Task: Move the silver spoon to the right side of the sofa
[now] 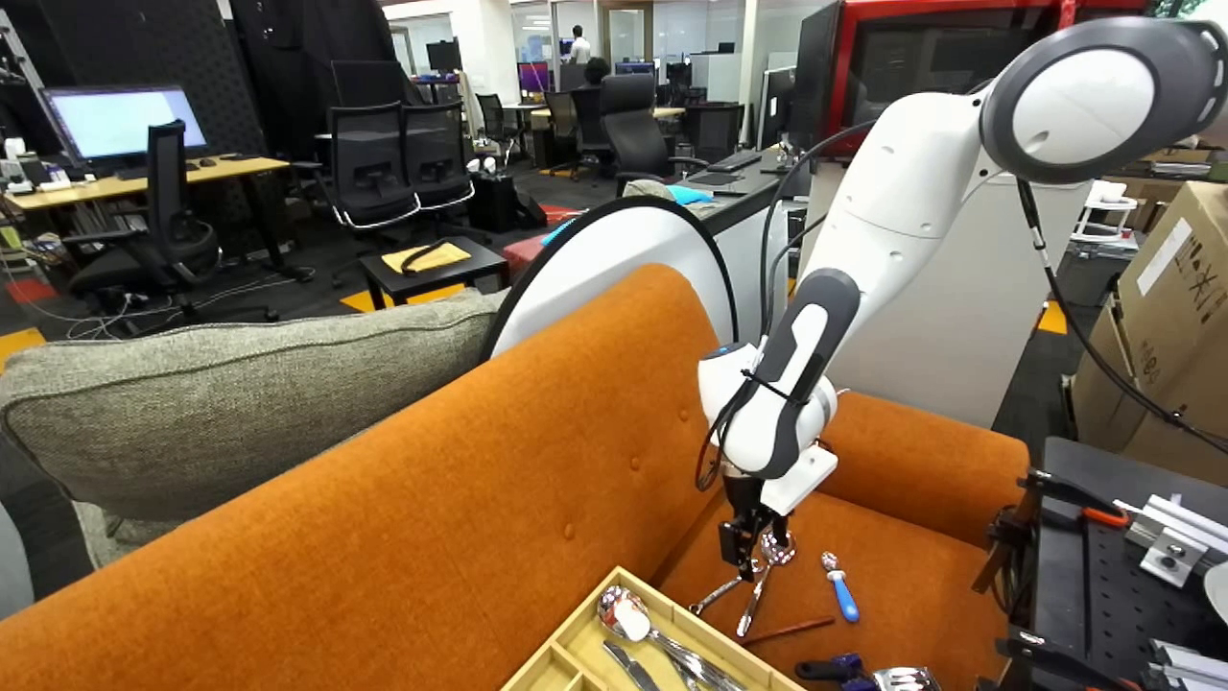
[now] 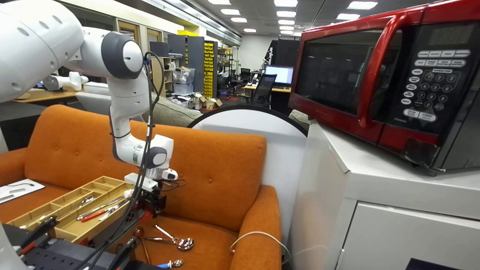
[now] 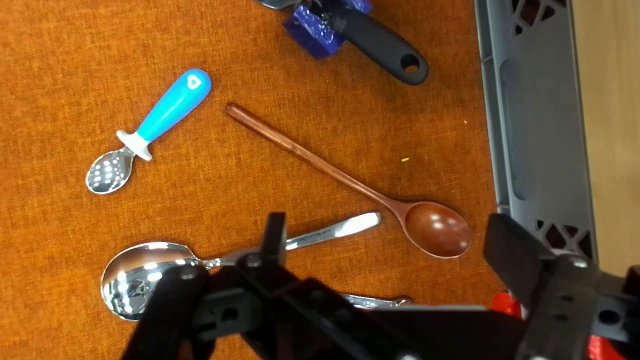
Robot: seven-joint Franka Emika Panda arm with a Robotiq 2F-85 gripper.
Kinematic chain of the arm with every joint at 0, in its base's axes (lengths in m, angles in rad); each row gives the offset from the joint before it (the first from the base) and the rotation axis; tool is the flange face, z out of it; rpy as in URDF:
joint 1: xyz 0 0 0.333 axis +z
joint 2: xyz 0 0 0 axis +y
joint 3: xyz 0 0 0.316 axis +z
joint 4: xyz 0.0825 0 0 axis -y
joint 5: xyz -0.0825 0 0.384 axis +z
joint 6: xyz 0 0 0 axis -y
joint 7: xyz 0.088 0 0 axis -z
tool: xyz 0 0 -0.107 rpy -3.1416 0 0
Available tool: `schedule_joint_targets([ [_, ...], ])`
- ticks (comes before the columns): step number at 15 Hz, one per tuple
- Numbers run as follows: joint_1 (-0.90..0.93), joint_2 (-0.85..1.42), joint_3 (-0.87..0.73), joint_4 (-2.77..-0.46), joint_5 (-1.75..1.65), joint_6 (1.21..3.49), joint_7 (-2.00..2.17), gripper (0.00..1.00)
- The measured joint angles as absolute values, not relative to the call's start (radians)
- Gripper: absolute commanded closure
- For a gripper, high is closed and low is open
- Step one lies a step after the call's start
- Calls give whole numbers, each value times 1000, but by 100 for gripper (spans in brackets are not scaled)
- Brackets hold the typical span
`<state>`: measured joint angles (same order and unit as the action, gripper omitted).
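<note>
The gripper (image 3: 387,237), spread and empty, should shift toward wrist-view nine o'clock, turning to straddle the silver spoon (image 3: 152,272).

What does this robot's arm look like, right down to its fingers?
The arm is white and smoothly rounded, with dark grey trim around its joints. Black cables loop along the outside. A white box-shaped fitting sits near the fingers, which are black and angular. I can't make out any lettering.
</note>
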<state>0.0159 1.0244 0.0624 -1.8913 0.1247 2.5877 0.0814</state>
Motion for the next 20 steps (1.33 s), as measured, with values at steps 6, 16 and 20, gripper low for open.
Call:
schedule_joint_targets([
  [6,-27,1138,57,-1797,235,2593,165,0],
  [16,-33,1184,62,-1745,284,2593,223,0],
  [20,-34,1196,61,-1739,303,2591,258,0],
])
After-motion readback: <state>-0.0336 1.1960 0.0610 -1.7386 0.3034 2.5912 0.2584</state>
